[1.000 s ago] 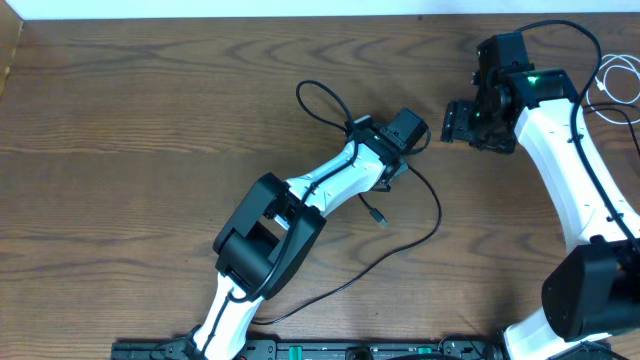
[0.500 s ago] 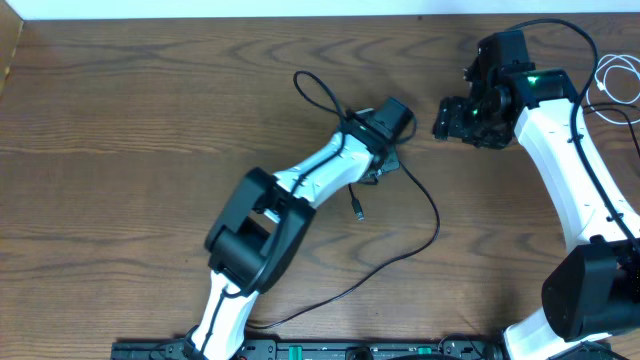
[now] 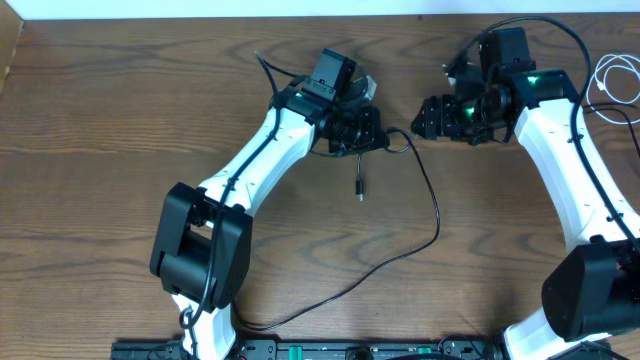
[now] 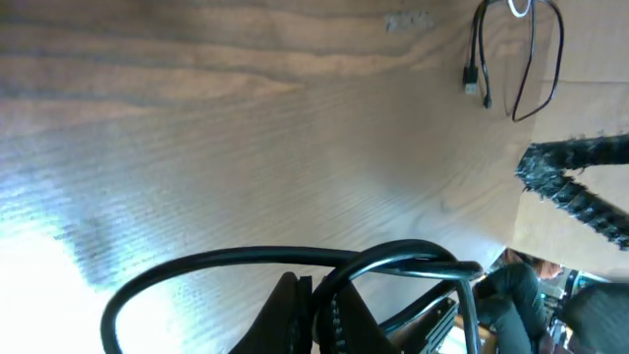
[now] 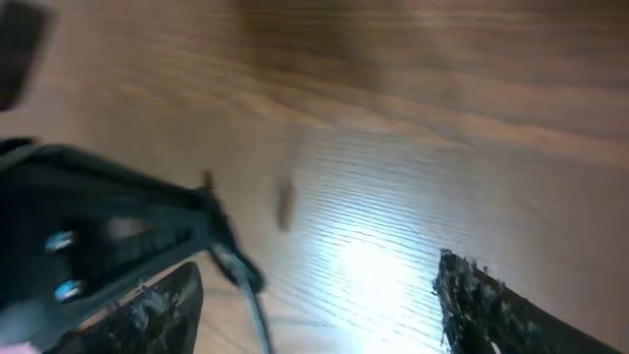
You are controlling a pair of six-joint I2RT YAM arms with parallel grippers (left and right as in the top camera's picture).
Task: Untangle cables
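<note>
Wood table [image 3: 120,120]: my left gripper [image 3: 372,131] clamps the black cable [image 3: 432,210], right gripper [image 3: 422,118] open beside it; untangling barely begun, I judge.

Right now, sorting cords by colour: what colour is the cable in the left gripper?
The cable is black; left wrist view.

Wooden table [image 3: 120,120] bears a black cable [image 3: 436,215] and white cable [image 3: 612,75].

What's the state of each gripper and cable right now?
left gripper: shut on the black cable.
right gripper: open, holding nothing, close to the left gripper.
black cable: pinched near one plug end, the rest trailing loose over the table.
white cable: coiled at the table's right edge, untouched.
</note>
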